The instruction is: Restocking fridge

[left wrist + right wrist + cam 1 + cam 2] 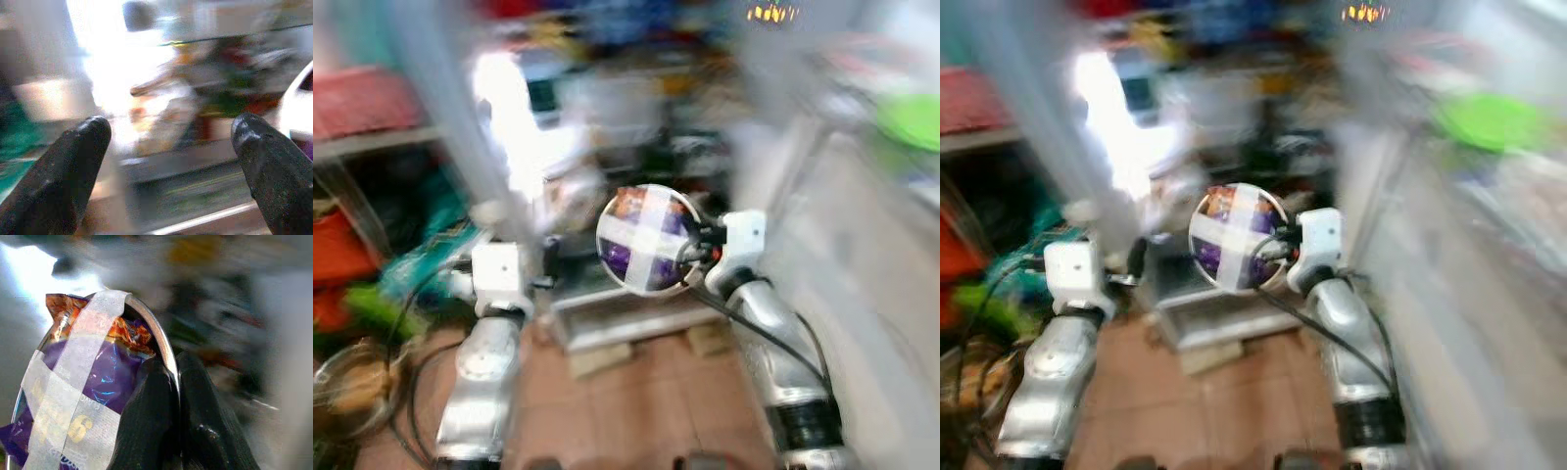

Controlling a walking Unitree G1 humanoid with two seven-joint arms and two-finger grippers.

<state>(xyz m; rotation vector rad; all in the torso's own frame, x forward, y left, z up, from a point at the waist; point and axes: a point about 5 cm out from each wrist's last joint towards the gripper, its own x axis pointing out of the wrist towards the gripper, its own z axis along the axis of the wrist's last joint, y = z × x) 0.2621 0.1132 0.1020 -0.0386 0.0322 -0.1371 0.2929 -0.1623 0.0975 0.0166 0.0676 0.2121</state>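
Your right tool (176,396) pinches the metal rim of a round bowl (649,240), one black finger (146,426) inside the rim and the other outside it, pressed together on the thin edge. The bowl is held on its side, its open face turned toward the head camera, up in front of the robot's chest and just to the left of the right wrist. Inside the bowl sits a purple and orange snack bag (100,382), kept in by two strips of pale tape (73,377) that cross over the opening.

Your left tool (171,161) is spread wide, its two fingers (63,181) well apart with nothing between them. It is raised beside the bowl, on the bowl's left, apart from it; a white curve of the bowl's edge shows past one fingertip in the left wrist view.

Below the bowl lies a reddish tiled floor (636,401), with a low pale block (617,323) standing on it directly under the bowl. Everything beyond the bowl is smeared by camera motion, but crowded shelves can still be made out.
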